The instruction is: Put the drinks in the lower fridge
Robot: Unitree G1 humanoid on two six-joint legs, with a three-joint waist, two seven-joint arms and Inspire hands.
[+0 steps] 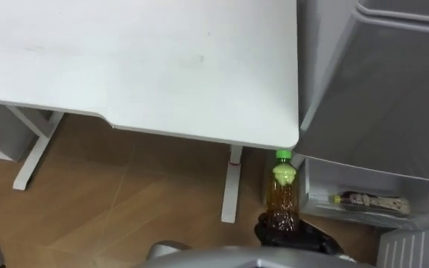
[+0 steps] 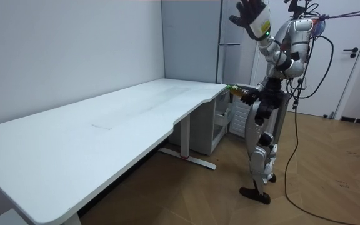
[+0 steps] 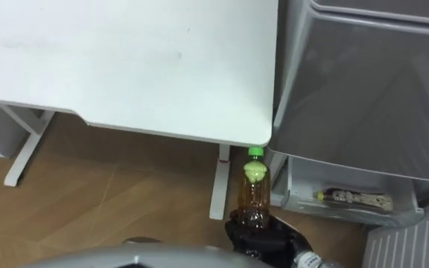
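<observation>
Two bottles are in sight. One bottle of amber drink point(image 1: 281, 197) with a green cap is held tipped well over at five o'clock in the eye views, and the right hand point(image 1: 304, 240) has its fingers wrapped round the base. It sits just off the corner of the single white desk point(image 1: 140, 67), which fills eleven o'clock. The second bottle point(image 1: 369, 202) lies on its side in the open lower compartment point(image 1: 315, 201) of the one grey fridge point(image 1: 393, 89) at three o'clock. The left hand point(image 2: 252, 17) is raised overhead with its fingers spread
</observation>
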